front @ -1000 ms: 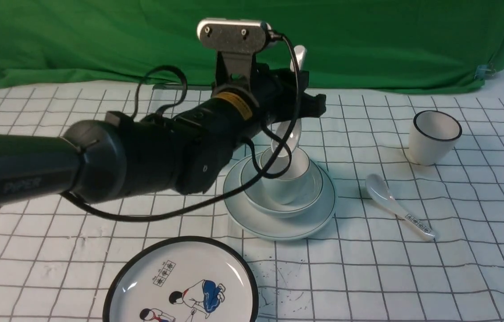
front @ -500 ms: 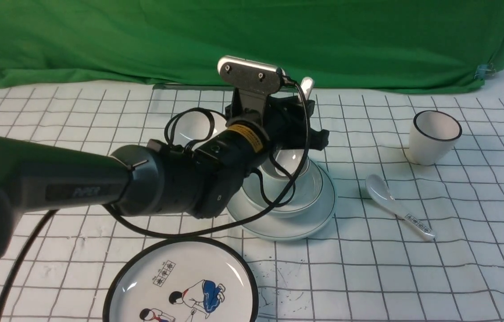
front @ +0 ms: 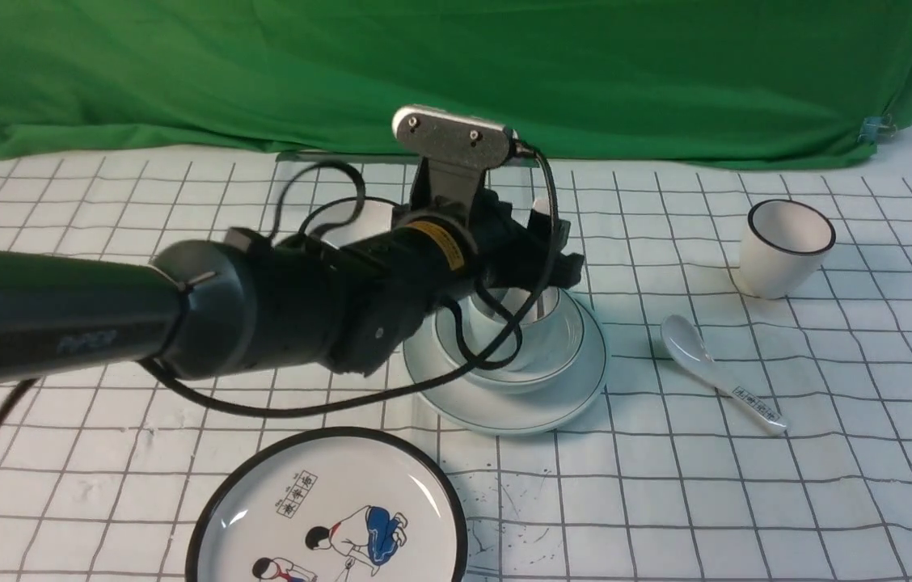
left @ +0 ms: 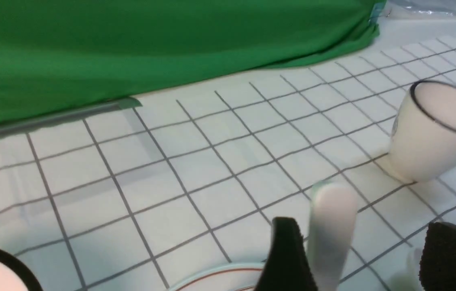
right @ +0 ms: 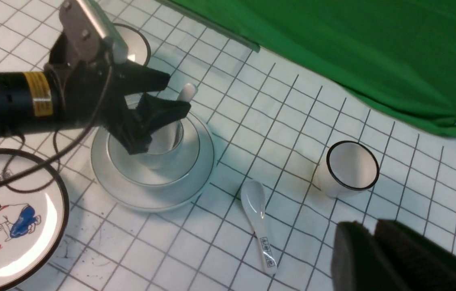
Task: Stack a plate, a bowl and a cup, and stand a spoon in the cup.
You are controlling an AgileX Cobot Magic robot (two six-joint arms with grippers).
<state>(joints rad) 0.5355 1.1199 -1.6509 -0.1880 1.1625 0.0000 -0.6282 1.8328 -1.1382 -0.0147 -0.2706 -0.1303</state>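
Left tool (left: 367,262) wide open, spoon (left: 330,226) loose in cup (right: 169,137) — we draw back to the left, clear of handle; right tool (right: 369,232) nearly closed, empty.

Left arm (front: 84,323) stretched forward
Its left end effector (front: 555,242) points away with jaws spread wide; the right end effector (right: 373,238) hangs aloft, jaws nearly closed.

A staged robot-recording lab, not a kitchen: beyond the jaws of the left arm (front: 60,323) hangs a green backdrop cloth (front: 666,81) pinned by a clip (front: 875,129). A white grid-lined sheet (front: 747,501) covers the surface beneath them, and a cabled camera (front: 452,139) rides the arm.
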